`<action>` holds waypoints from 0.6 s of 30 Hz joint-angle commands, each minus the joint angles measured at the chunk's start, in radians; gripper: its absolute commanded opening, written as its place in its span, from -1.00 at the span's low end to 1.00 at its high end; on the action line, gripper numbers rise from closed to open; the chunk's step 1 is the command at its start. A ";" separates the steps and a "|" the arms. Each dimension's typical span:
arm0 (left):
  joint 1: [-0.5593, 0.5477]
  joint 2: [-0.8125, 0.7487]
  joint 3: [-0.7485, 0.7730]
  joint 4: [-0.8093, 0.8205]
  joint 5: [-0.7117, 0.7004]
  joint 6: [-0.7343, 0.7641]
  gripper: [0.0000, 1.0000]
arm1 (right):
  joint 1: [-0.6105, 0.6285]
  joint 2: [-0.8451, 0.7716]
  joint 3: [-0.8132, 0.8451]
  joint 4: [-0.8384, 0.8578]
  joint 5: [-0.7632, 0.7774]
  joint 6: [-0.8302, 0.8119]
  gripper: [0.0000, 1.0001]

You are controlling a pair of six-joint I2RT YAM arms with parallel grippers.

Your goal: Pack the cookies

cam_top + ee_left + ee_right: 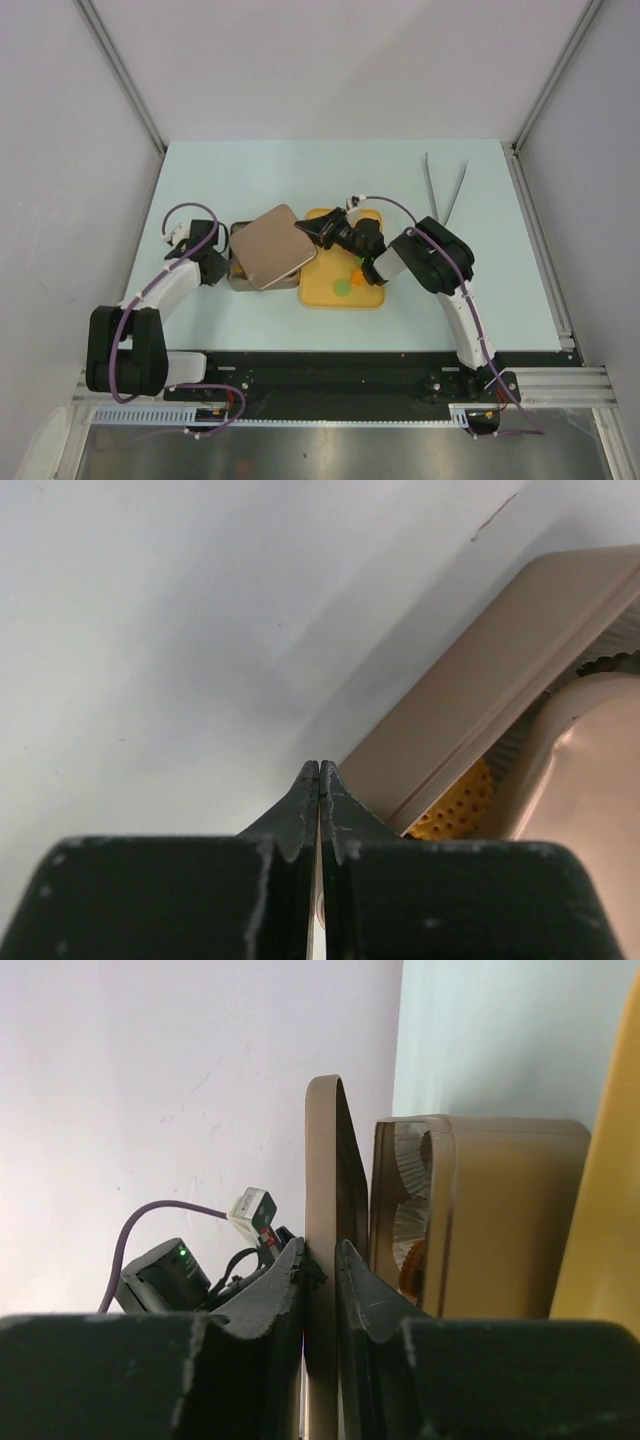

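The lid [273, 246] lies askew over the box [237, 266], tray [322, 292] right.

The right pincer [320, 1250] clamps the tan lid [325, 1140] beside the box [510, 1220].

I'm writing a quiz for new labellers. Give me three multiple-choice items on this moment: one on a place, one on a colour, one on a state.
1. Where do the tongs lie?
A. On the tray
B. On the table, far right
C. Inside the box

2. What colour is the tray?
A. Yellow
B. Blue
C. Red

3. What is the right gripper doing?
A. Hanging open over the tray
B. Clamping the lid
C. Resting empty on the table

Answers: B, the top view shows them on bare tabletop; A, it is plainly yellow; B, the wrist view shows both fingers pressing the lid's edge.
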 commanded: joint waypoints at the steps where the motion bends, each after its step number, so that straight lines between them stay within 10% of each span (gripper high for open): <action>1: -0.002 -0.012 -0.031 0.046 0.104 -0.042 -0.99 | 0.001 0.024 0.025 0.121 0.011 -0.033 -1.00; 11: -0.004 -0.034 -0.048 0.098 0.177 -0.065 -0.99 | 0.021 0.023 0.025 0.037 -0.017 -0.074 -0.99; 18: -0.004 -0.041 -0.036 0.098 0.177 -0.063 -1.00 | 0.024 -0.008 0.022 -0.065 -0.050 -0.131 -0.64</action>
